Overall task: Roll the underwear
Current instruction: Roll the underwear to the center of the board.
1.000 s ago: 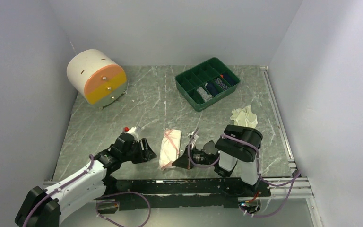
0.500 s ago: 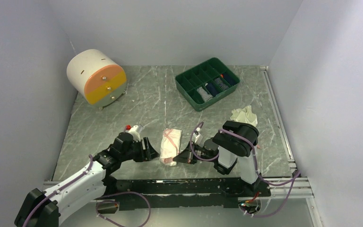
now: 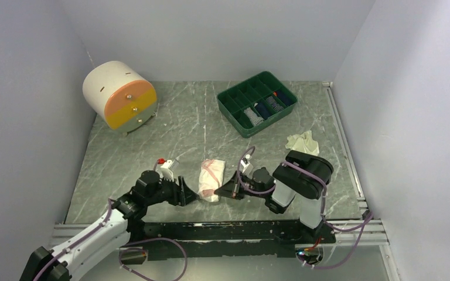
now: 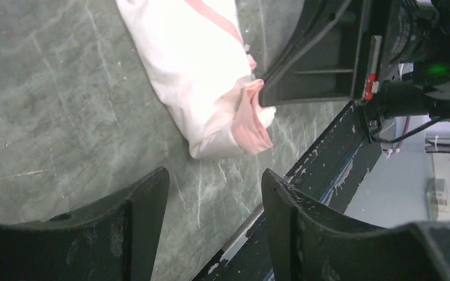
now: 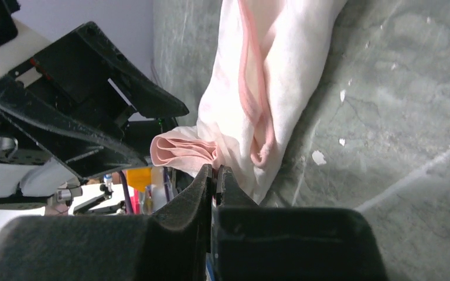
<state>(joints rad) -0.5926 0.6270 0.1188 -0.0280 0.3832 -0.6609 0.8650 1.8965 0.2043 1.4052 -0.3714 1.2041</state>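
Note:
The white underwear with pink trim (image 3: 211, 175) lies folded long and narrow in the middle of the table. It also shows in the left wrist view (image 4: 193, 70) and the right wrist view (image 5: 275, 88). My right gripper (image 3: 224, 192) (image 5: 217, 171) is shut on the pink folded edge at its near end, holding that end slightly up. My left gripper (image 3: 188, 191) (image 4: 214, 175) is open and empty, just left of the same near end, apart from the cloth. The cream-white underwear (image 3: 302, 142) lies crumpled at the right, behind the right arm.
A green divided tray (image 3: 234, 111) with small dark items stands at the back centre-right. A white drum-shaped drawer unit with an orange and yellow front (image 3: 119, 93) stands at the back left. A black rail (image 3: 222, 231) runs along the table's near edge.
My right gripper has moved away from the near edge with the underwear's near end, so the cloth lies shorter. My left gripper has moved right, closer to the cloth.

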